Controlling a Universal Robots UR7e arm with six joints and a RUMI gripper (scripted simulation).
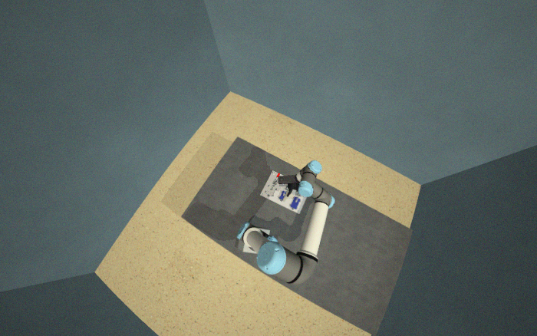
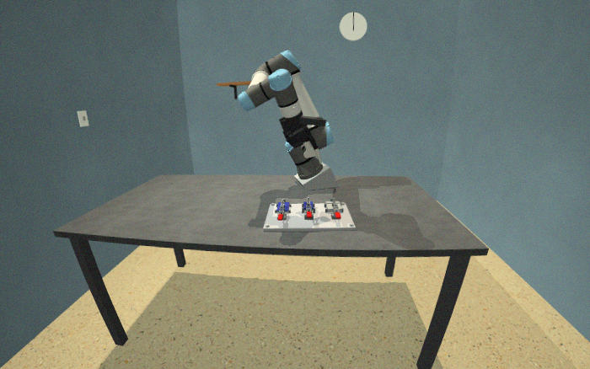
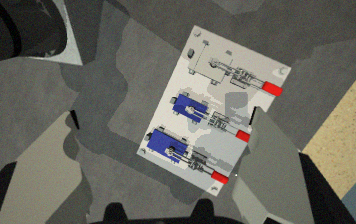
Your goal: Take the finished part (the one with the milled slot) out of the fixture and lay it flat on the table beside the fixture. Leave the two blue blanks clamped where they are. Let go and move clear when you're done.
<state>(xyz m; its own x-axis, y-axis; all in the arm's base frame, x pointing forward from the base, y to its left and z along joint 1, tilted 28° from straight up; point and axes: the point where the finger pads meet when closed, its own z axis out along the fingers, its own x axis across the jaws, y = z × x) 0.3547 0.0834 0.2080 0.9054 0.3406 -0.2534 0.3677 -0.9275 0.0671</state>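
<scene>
Here's the tool (image 1: 284,186) (image 2: 314,136) (image 3: 166,109), spread wide with nothing in its grip, high above, and the pale finished part (image 1: 271,190) (image 2: 330,208) (image 3: 206,61) sits up and right of its centre in the wrist view.

Fixture plate (image 1: 289,206) (image 2: 308,224) (image 3: 210,162) on table (image 1: 356,253) (image 2: 195,213) (image 3: 150,75), in front of arm's base (image 1: 248,249) (image 2: 324,177) (image 3: 74,47); two blanks clamped on plate.

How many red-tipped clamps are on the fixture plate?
3 on the fixture plate: one over the larger blue blank, one over the smaller blue blank, one at the pale part's station. None look hidden in the wrist view.
</scene>
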